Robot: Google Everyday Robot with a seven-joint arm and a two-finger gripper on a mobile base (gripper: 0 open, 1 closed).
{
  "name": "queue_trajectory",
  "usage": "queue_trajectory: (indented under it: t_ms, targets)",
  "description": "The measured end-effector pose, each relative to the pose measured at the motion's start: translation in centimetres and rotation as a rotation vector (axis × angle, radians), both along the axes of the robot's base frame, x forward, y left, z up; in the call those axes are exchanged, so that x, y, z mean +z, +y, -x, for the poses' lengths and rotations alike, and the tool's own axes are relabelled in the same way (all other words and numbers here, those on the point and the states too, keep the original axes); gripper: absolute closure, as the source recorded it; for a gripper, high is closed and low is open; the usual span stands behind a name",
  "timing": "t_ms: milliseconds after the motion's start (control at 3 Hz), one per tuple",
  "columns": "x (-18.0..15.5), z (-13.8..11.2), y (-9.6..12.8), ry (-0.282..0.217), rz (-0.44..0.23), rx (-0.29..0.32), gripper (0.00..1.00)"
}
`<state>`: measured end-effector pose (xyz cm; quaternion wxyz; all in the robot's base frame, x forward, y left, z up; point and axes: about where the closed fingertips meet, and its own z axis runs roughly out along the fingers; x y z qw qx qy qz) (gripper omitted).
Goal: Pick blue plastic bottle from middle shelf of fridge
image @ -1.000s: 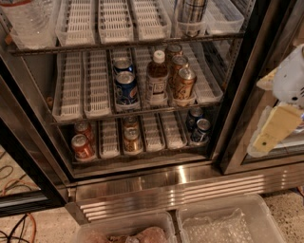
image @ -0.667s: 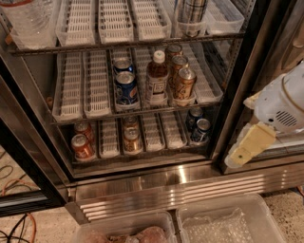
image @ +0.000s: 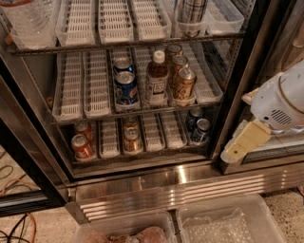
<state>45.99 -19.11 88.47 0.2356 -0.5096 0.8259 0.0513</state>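
The blue plastic bottle (image: 156, 78) stands upright on the fridge's middle shelf (image: 95, 113); it holds dark brown liquid and has a white cap and a pale label. Blue cans (image: 126, 88) stand just left of it and gold-brown cans (image: 184, 84) just right. My gripper (image: 238, 150), on a white arm with a beige tip, hangs at the right, outside the fridge. It is in front of the black door frame (image: 236, 90), lower than the bottle and well to its right. It holds nothing that I can see.
The lower shelf holds red-orange cans (image: 81, 146) and dark blue cans (image: 200, 130). The top shelf holds a tall silver can (image: 192, 14) and a clear container (image: 28, 21). The ribbed steel base (image: 180, 190), two plastic bins (image: 228, 223) and floor cables (image: 14, 228) lie below.
My arm has moved left and down, from the right edge toward the fridge's right door frame. Nothing on the shelves has moved.
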Motion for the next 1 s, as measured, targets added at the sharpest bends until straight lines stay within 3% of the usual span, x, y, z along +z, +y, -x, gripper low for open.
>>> queue_trajectory:
  t_ms: [333, 667, 1000]
  targets:
    - [0.1, 0.0, 0.1, -0.017, -0.018, -0.026, 0.0]
    - [0.3, -0.6, 0.6, -0.064, -0.088, -0.105, 0.0]
    - [-0.5, -3.3, 3.0, -0.105, -0.163, -0.133, 0.0]
